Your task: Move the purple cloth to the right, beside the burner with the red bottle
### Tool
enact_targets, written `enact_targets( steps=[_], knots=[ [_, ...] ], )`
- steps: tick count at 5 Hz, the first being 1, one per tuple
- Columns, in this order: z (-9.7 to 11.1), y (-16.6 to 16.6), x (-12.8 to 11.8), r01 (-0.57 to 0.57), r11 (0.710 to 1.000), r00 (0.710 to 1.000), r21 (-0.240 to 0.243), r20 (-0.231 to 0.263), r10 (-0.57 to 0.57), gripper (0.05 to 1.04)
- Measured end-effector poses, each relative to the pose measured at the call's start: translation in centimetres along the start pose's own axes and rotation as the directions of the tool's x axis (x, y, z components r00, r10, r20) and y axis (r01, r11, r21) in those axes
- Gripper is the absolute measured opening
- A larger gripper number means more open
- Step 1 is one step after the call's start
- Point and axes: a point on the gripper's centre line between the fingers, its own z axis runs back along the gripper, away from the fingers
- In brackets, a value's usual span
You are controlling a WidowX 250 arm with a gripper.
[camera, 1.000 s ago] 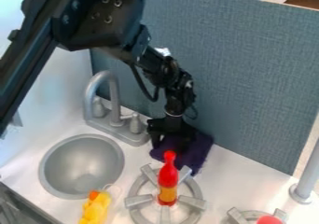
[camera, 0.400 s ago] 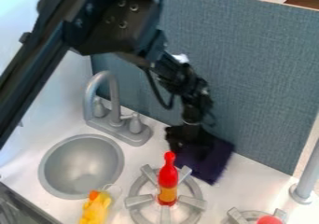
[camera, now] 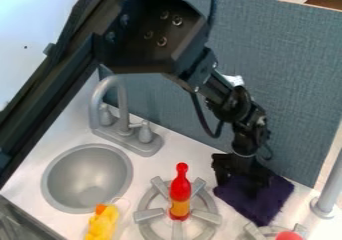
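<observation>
Black gripper point(camera: 242, 183) and dark purple cloth point(camera: 262, 206) have travelled together along the counter point(camera: 150, 170), from just behind the red bottle point(camera: 180, 191) to its right as I view it; the bottle, marked by a yellow-orange band, has stayed put. Gripper is down at the cloth; I cannot tell whether it is spread, pressed together or pinching.

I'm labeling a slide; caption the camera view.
Black gripper on a dark purple cloth, beside a toy burner bearing a red-and-yellow bottle.
</observation>
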Motion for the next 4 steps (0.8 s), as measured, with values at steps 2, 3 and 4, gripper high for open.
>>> enact_targets(
  steps=[2, 3, 4],
  knots=[
    [0.6, 0.1, -1.9, -0.044, 0.998, 0.999, 0.034, 0.03, 0.043, 1.001],
    [2.7, 0.7, -2.6, -0.02, 0.999, 0.997, 0.049, 0.075, 0.017, 1.001],
    [7.3, -0.3, -1.3, 0.064, 0.998, 0.989, 0.001, 0.133, -0.063, 1.001]
  ],
)
